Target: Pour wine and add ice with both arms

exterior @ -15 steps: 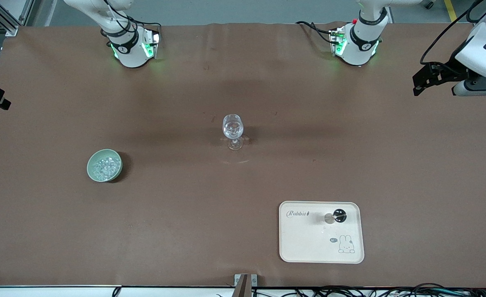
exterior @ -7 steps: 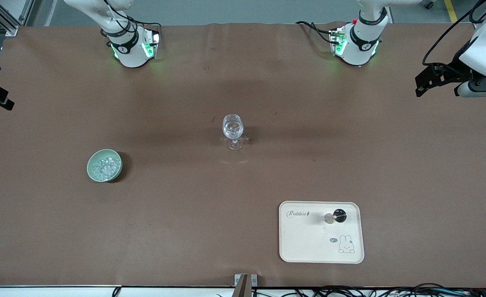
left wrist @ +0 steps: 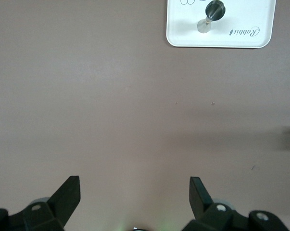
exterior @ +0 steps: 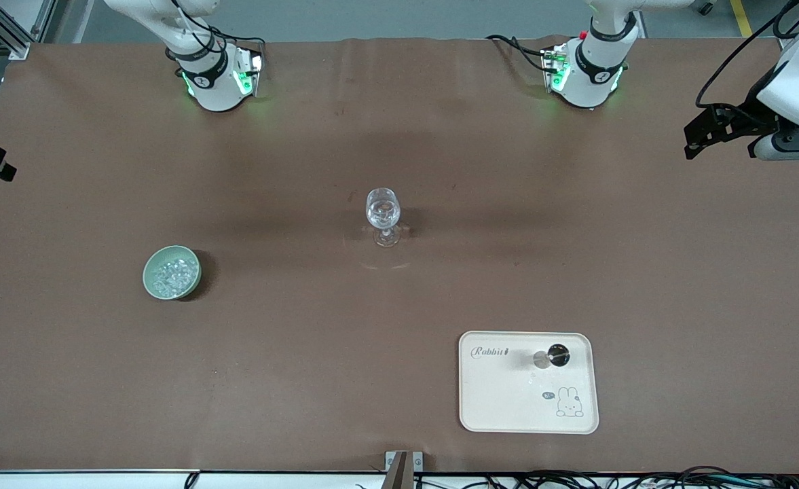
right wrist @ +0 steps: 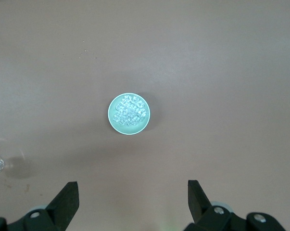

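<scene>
At the middle of the desk stands the wine glass, with something clear in its bowl. My left end effector hangs wide open and empty, having drifted slightly outward over the last second. My right end effector, likewise open and empty, waits high over the green bowl of ice. On the rabbit tray is the dark stemmed cup. Nothing on the desk has shifted, so both arms look parked.

The front camera looks down from high across the table. Both wrist cameras look straight down from height, sharing the tray and bowl.
</scene>
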